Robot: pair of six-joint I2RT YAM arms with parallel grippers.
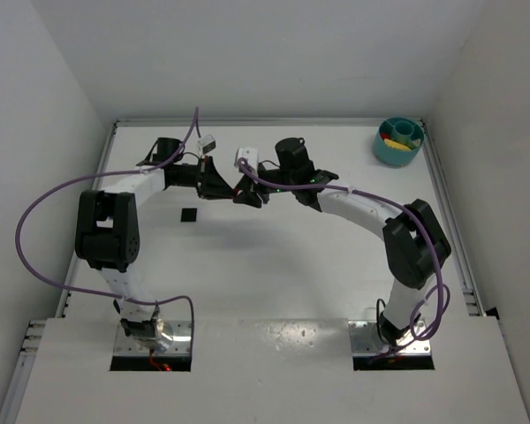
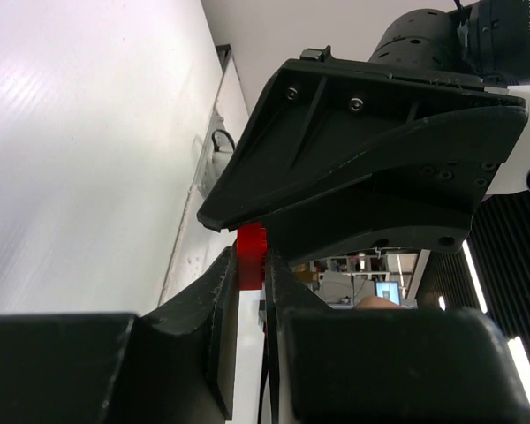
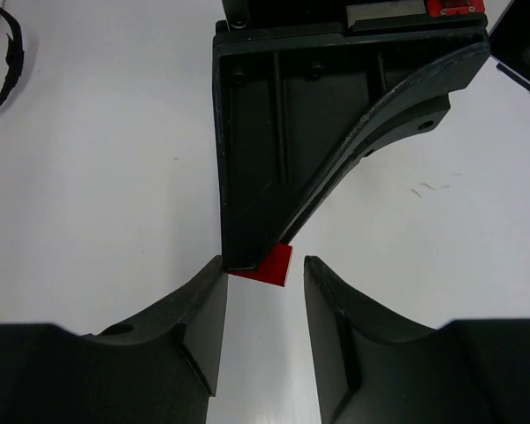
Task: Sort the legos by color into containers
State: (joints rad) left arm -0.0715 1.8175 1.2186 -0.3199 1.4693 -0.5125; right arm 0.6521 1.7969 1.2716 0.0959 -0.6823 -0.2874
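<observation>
Above the middle of the table, my left gripper (image 1: 223, 187) is shut on a small red lego (image 2: 250, 256), pinched at its fingertips (image 2: 223, 274). My right gripper (image 3: 263, 269) faces it tip to tip, its jaws open on either side of the red lego (image 3: 272, 265). The near jaw is close against the brick and a gap shows on the other side. A flat black square (image 1: 189, 215) lies on the table below the left arm. The teal bowl (image 1: 393, 157) with its containers sits at the far right corner and holds yellow and red pieces.
A purple cable loops from the left arm's base over to its wrist (image 1: 35, 221). Raised rails (image 1: 450, 221) border the white table on the left, back and right.
</observation>
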